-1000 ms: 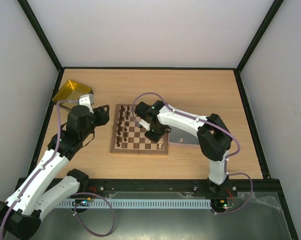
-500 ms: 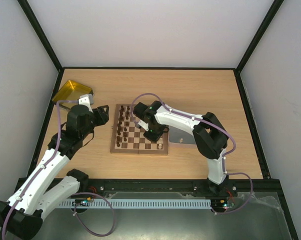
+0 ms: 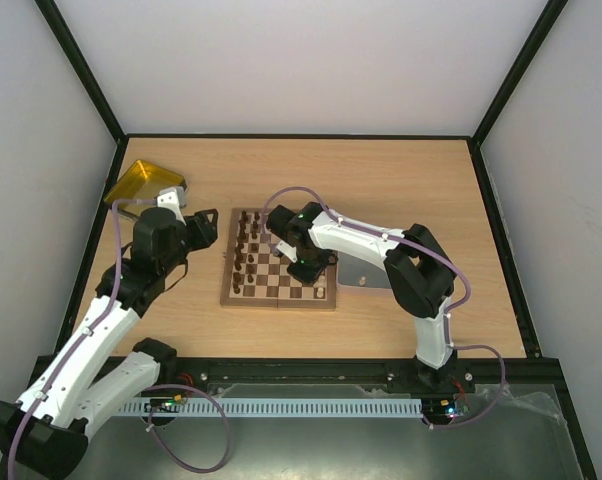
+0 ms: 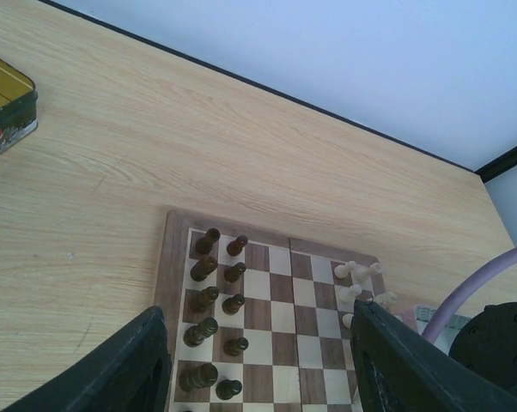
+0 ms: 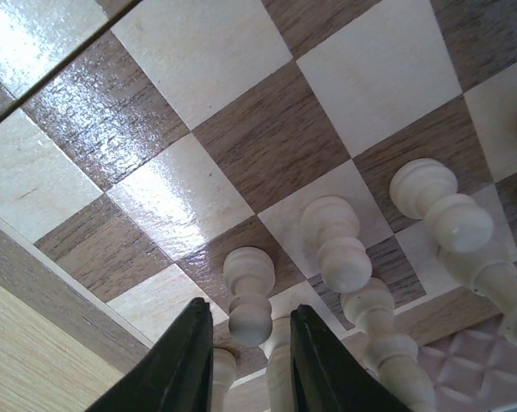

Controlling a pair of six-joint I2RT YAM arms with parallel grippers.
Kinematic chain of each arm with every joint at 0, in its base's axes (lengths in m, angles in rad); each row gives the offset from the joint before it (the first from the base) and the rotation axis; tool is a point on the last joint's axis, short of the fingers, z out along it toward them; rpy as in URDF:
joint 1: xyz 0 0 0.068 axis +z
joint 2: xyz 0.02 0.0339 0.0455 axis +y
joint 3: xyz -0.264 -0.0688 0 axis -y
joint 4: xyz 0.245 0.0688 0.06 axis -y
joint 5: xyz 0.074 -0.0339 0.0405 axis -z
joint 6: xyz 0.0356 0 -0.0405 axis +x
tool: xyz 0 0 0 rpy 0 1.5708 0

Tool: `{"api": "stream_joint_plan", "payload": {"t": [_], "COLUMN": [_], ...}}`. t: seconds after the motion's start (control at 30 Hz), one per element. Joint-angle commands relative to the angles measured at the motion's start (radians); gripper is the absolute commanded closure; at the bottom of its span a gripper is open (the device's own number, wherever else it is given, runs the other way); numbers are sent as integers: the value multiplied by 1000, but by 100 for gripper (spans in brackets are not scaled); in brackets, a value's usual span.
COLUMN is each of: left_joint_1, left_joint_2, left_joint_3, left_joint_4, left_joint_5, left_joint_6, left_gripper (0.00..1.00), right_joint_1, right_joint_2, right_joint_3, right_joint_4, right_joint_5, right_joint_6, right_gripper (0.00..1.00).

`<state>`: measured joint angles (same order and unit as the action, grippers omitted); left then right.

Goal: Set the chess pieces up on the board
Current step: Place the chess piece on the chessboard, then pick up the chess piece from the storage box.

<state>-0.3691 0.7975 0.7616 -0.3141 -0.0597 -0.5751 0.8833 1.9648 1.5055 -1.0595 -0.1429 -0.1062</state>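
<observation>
Right gripper (image 5: 250, 309), fingers (image 5: 185, 360) newly apart around pale pawn (image 5: 248, 300) amid close cream pieces (image 5: 344, 257); left gripper (image 4: 258, 322) wide apart.

Overhead view and both wrist views (right closest) share the board (image 3: 278, 284).

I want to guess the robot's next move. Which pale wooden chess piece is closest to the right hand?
The small round-headed pale wooden pawn, standing between the right hand's black fingertips. The taller pale pieces beside it stand outside the fingers.

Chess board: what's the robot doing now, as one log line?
right gripper: open, straddling pale pawn on board | left gripper: open, empty, beside board
</observation>
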Motion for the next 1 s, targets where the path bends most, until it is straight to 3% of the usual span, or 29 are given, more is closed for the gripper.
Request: {"api": "stream_joint_plan", "payload": {"t": [0.0, 0.3, 0.53, 0.63, 0.8, 0.97], "left_joint_1": [15, 31, 33, 33, 33, 33], "left_joint_2": [9, 19, 17, 21, 41, 76], "left_joint_3": [-10, -22, -24, -23, -22, -23], "left_joint_4": [29, 41, 47, 47, 56, 76], "left_joint_5": [29, 61, 75, 77, 87, 111], "left_joint_6": [6, 1, 4, 6, 7, 2], "left_gripper": [42, 42, 42, 42, 42, 42], "right_joint_1": [6, 6, -9, -62, -192, -318], "right_joint_2": [8, -18, -136, -198, -281, -293], "right_joint_3": [21, 70, 82, 8, -82, -173], "right_joint_4": [-3, -29, -24, -7, 13, 27], "right_joint_5": [15, 18, 111, 128, 150, 128], "right_joint_6": [0, 1, 14, 27, 37, 23], "right_gripper": [75, 74, 74, 73, 64, 63]}}
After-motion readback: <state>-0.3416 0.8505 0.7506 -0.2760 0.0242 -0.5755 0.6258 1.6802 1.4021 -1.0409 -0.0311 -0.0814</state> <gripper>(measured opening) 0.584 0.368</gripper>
